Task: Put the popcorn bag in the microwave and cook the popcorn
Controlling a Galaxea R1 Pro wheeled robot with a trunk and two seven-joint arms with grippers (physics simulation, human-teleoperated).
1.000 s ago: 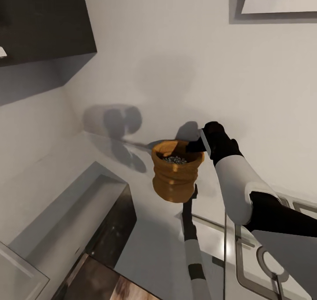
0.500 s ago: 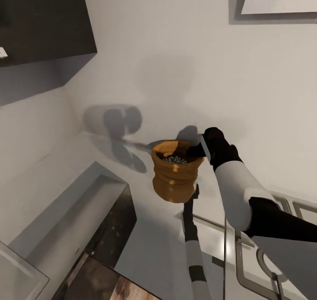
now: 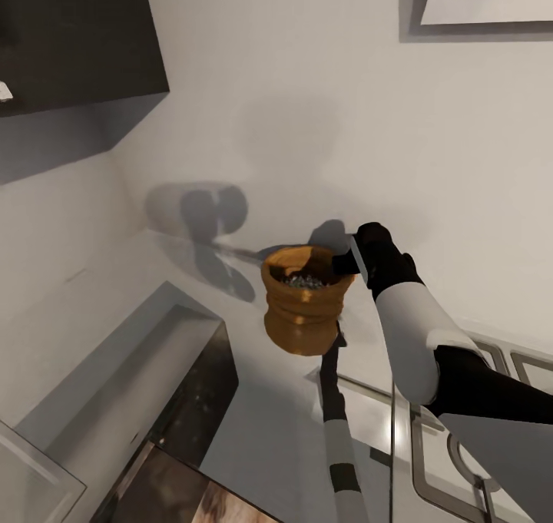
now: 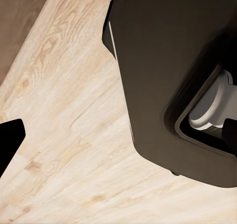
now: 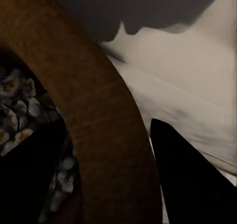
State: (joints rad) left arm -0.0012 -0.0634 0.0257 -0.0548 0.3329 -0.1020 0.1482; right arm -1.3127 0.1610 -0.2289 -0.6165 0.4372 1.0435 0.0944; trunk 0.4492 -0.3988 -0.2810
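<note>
Popcorn bag [image 3: 302, 308] standing on the tabletop [image 3: 253, 400].
Right gripper [image 3: 343, 264] fingers straddling the bag's rolled rim; grey popcorn [image 3: 306, 281] inside. Left fingers' state: cannot tell.

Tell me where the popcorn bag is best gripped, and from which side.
Grip the thick rolled rim of the popcorn bag, coming from above with one finger inside the mouth and one outside. The rim is firm, while the wrinkled sides look soft. The right tool straddles the rim that way, on its own side.

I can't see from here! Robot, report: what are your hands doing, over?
Right gripper straddling popcorn bag rim, bag still on countertop. Popcorn inside, grey. Left gripper low, over wood floor. Nothing blocking.
</note>
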